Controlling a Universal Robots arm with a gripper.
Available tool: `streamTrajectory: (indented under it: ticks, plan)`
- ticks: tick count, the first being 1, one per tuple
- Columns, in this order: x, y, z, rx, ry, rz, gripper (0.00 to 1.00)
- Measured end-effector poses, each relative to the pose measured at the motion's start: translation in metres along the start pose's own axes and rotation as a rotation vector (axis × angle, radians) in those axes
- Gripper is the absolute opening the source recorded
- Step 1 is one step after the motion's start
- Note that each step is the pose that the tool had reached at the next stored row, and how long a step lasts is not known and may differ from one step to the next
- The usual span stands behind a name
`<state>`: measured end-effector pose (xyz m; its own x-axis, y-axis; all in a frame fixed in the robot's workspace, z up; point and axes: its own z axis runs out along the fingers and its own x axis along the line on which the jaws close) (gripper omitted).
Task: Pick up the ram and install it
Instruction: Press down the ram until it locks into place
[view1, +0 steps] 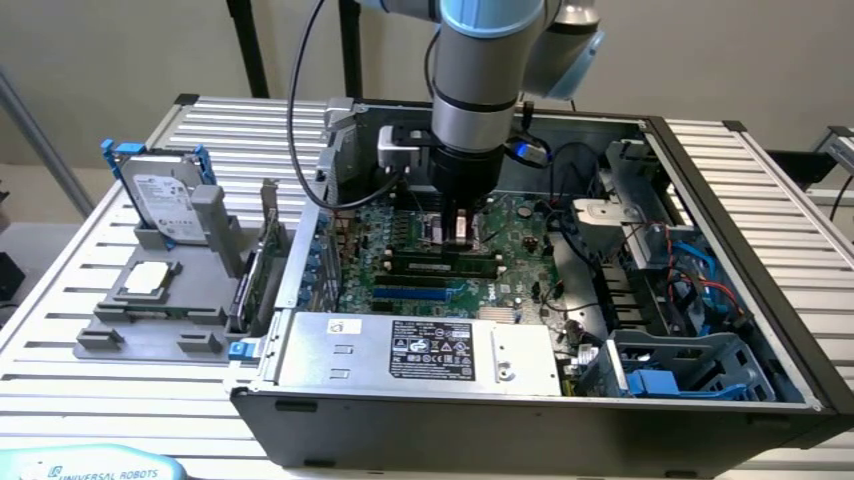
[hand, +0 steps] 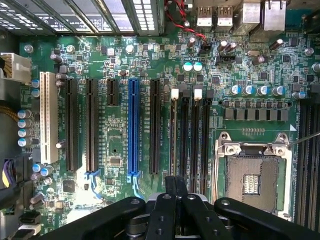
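Note:
The ram (view1: 443, 266), a long thin green stick with black chips, stands on edge in a slot on the motherboard (view1: 514, 225) inside the open computer case (view1: 534, 420). My gripper (view1: 461, 240) points straight down just above the ram's top edge, near its middle, with its fingers shut. In the wrist view the shut gripper (hand: 175, 182) sits over the near end of the black memory slots (hand: 195, 135) with white latches. Whether the fingertips touch the ram I cannot tell.
An open processor socket (hand: 252, 172) lies beside the memory slots. The silver power supply (view1: 420, 345) fills the case's front, and cables (view1: 641, 260) and a blue drive cage (view1: 681, 365) its right. Outside at the exterior view's left stand a hard drive (view1: 167, 205), a processor chip (view1: 147, 280) and an upright expansion card (view1: 260, 260).

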<state>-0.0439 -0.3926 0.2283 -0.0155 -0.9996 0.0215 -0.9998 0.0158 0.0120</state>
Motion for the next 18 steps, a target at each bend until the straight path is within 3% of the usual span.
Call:
streamTrajectory:
  ticks: [8,13,18]
  plan:
    - [0.000,0.0010,0.0001,0.0009,-0.0023,0.000,0.11]
    - [0.000,0.0013,-0.0159,-0.0009,-0.0008,0.000,0.11]
    - [0.000,0.0014,-0.0236,-0.0013,-0.0009,0.000,0.11]
